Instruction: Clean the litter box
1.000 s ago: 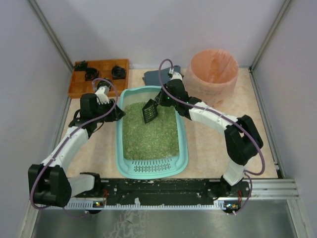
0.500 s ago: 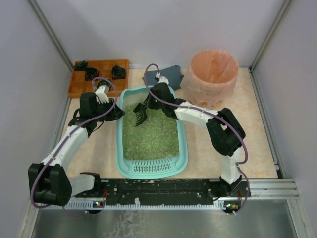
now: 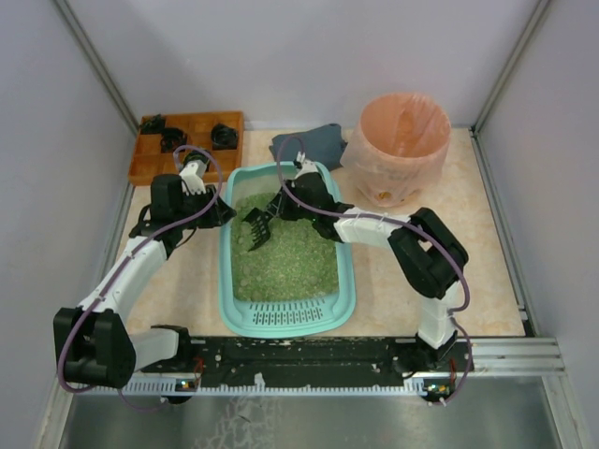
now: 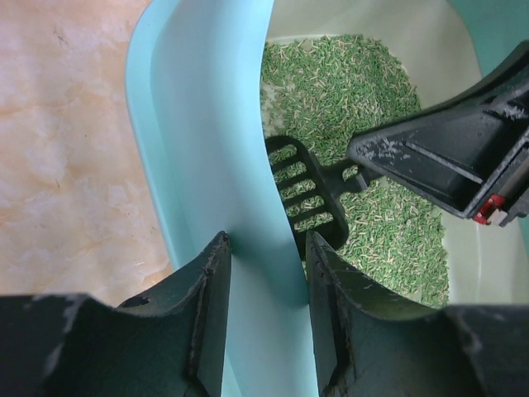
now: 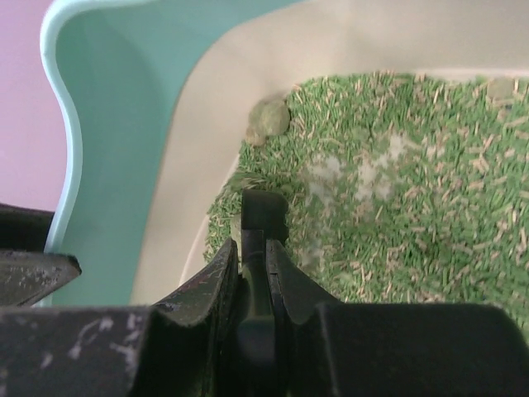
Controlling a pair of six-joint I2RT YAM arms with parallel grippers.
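The litter box lies in the middle of the worktop, with its grille at the 6 o'clock end and the green litter filling the rest. The bin stands at about 1 o'clock from it, and the wooden tray at about 11 o'clock.

The left end effector is clenched on the side wall of the box at about 10 o'clock, one finger outside and one inside. The right end effector grasps the thin black handle of the scoop. The head of the scoop is down at the litter, near the 12 o'clock end.

We judge that the box is smooth, rather thin plastic. The wall can probably bend a little under a pinch, and the base can slide on the worktop when the scoop pushes. So the upper wall just below the rolled rim seems to us the good place to hold. The litter makes the box heavier, which helps it to stay in place.

The scoop looks light and stiff, but its narrow handle may turn between the fingers under load. The litter is loose and spills easily. One clump sits against the inner wall, and it may crumble.
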